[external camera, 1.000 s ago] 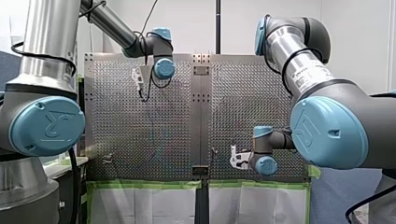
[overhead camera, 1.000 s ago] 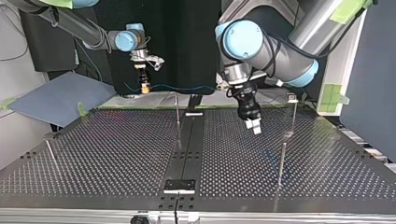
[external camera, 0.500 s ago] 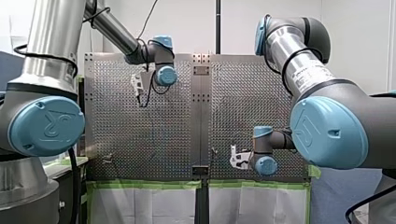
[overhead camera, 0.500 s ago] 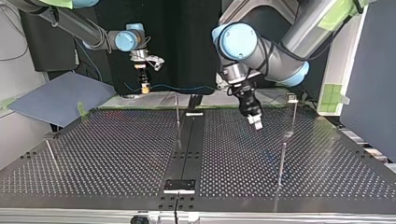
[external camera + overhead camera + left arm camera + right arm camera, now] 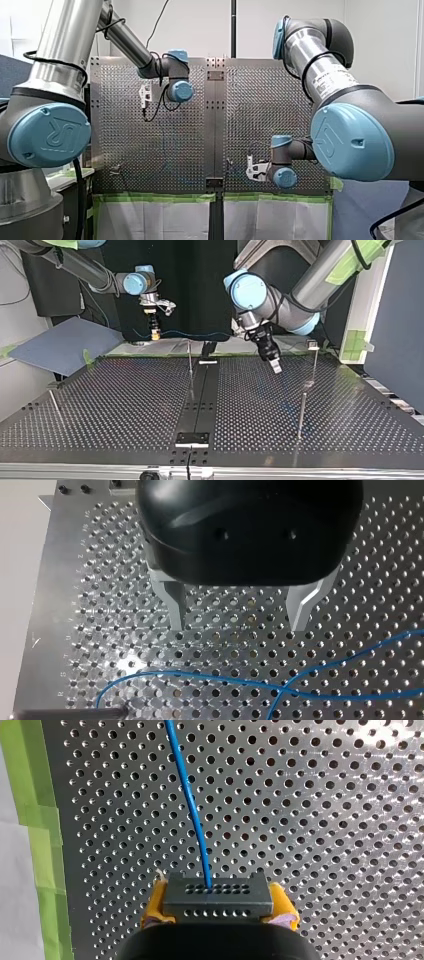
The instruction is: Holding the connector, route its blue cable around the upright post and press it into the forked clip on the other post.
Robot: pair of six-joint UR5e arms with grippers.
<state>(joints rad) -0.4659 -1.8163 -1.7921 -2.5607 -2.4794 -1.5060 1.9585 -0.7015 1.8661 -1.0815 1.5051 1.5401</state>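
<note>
One connector (image 5: pixel 218 895), one blue cable (image 5: pixel 192 805), four posts (image 5: pixel 301 412), two arms (image 5: pixel 280 300).

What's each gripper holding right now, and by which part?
My right gripper clamps the connector by its two sides, between yellow pads; the blue cable leaves its face. My left gripper is open, holding nothing.

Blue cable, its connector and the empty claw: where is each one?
blue cable (image 5: pixel 189 800): right wrist view, middle of its run.
connector (image 5: pixel 217 900): right wrist view, its holed dark face.
left claw (image 5: pixel 237 626): left wrist view, gap midway between open fingertips.
</note>
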